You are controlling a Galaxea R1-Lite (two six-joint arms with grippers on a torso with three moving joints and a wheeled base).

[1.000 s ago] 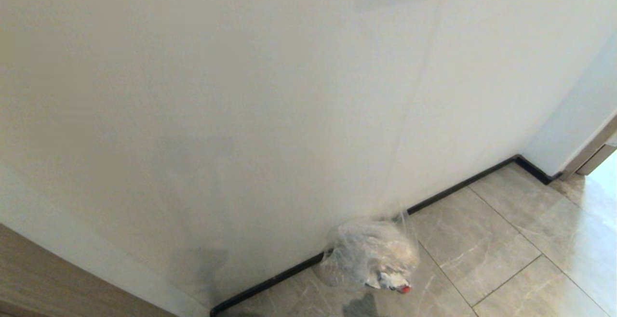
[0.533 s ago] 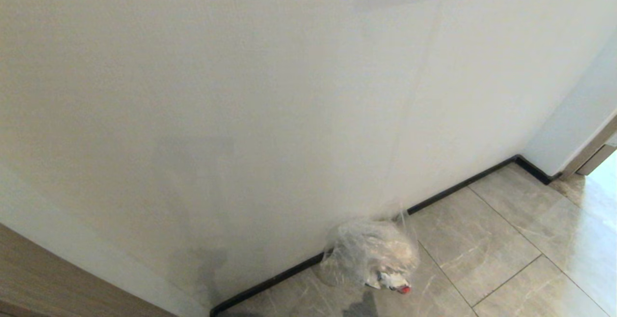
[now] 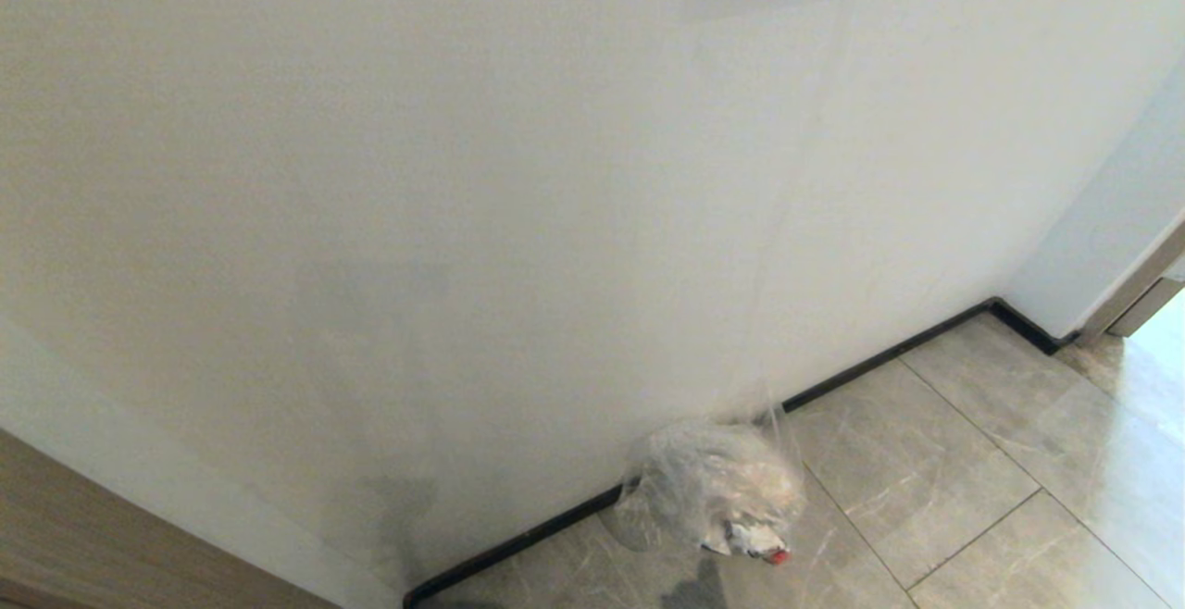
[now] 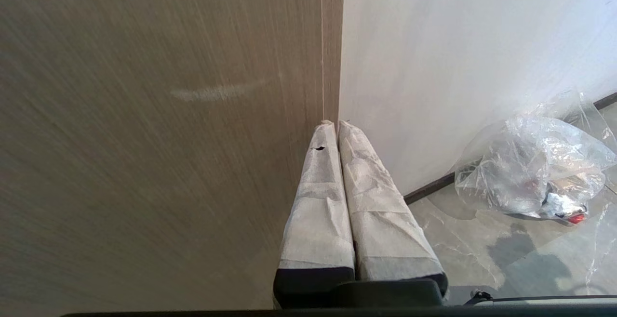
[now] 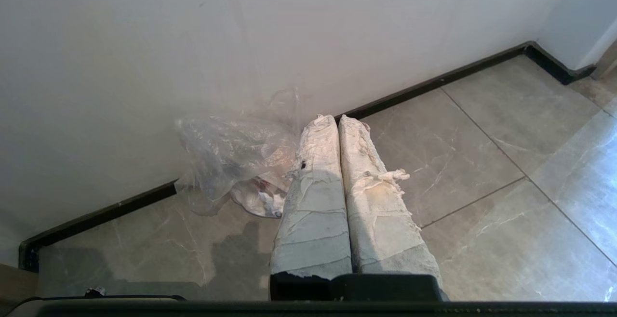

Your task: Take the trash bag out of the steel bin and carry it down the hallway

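Trash bag (image 3: pixel 717 489) sat on the grey marble-look floor tiles (image 3: pixel 935 498) in the lower centre-right of the head frame, up against the dark baseboard (image 3: pixel 879 356) at the foot of the white wall (image 3: pixel 463 174). Clear crinkly plastic, slumped, pale and brownish scraps showing through, a small red bit at its lower edge. Thin plastic from its top rose along the wall. No gripper touched it.

Left gripper (image 4: pixel 336 124) showed only in the left wrist frame: two fingers wrapped in white cloth, pressed together with nothing between them, tips level with the seam between a brown wood-grain panel (image 4: pixel 144 138) and the wall. Same bag (image 4: pixel 530 172) lay at right of that frame, well apart from the fingers.

Right gripper (image 5: pixel 337 119) showed only in the right wrist frame: cloth-wrapped fingers together, empty, wrapping frayed and stained. Bag (image 5: pixel 231 158) appeared just left of the fingers in that frame, partly hidden behind them; contact could not be told.

Brown panel filled the lower left corner of the head frame; a door frame edge (image 3: pixel 1134 290) at far right.
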